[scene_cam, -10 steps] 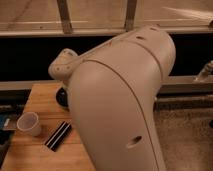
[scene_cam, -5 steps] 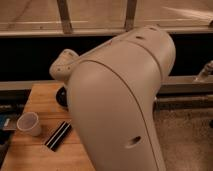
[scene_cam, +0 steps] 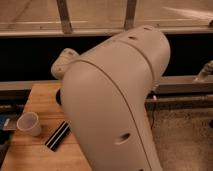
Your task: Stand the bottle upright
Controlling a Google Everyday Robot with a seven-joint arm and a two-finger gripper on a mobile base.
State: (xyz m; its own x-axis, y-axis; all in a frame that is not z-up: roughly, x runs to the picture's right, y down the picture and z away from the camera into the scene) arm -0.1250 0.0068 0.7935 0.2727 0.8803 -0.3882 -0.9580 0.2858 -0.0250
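Your view's mostly blocked by the arm's cream shell (scene_cam: 117, 105), centre to btm right. Gripper's out of sight behind it, fingers closed. At left you get the wooden table (scene_cam: 42, 97): white cup (scene_cam: 29, 124) upright nr its left edge, black striped bar (scene_cam: 58, 135) flat beside it, not touching.

A large robot arm (scene_cam: 115, 105) in smooth cream-white plastic, bulky and rounded like a bent elbow. A thin seam (scene_cam: 107, 62) curves across its shell. Small dark oval holes (scene_cam: 121, 136) dot the surface, two more near the top edge. A smaller rounded cream joint (scene_cam: 64, 62) juts from its upper left. The gripper is hidden from view, fingers closed.
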